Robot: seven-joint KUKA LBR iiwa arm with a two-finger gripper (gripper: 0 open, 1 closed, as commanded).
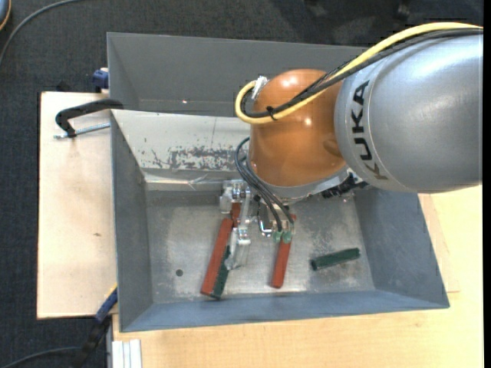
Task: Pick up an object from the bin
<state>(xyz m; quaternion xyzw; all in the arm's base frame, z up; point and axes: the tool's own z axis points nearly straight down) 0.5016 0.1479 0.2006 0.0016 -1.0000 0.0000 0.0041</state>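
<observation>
– Gripper (pixel 259 222) first: where does it sit, and is it apart or together?
– It sits low in the bin (pixel 130 228), under the arm's orange cover (pixel 295 129), about mid-floor and toward the back wall. Apart or together, I cannot tell; the cover and its cables crowd it.
– What is the surface like?
– The bin floor is dull grey metal, scuffed, with a small dark spot at the left. The back wall carries a band of scratches and specks. Beyond the far rim lies dark carpet (pixel 192 6).
– And what lies nearest?
– Two red bars, with the gripper between their upper ends. The left bar (pixel 219 255) slants from just beside the gripper down and leftward to the front wall, where a dark green stick lies along its right side. The right bar (pixel 280 265) runs almost straight toward the front wall, and its upper end is right at the gripper. I cannot tell whether either is clamped.
– Anything else?
– One dark green stick (pixel 335 258) lies flat on the floor to the right, well apart from the gripper and near the foot of the right wall.
– So the count?
– Two red bars and two green sticks: four things in all.
</observation>
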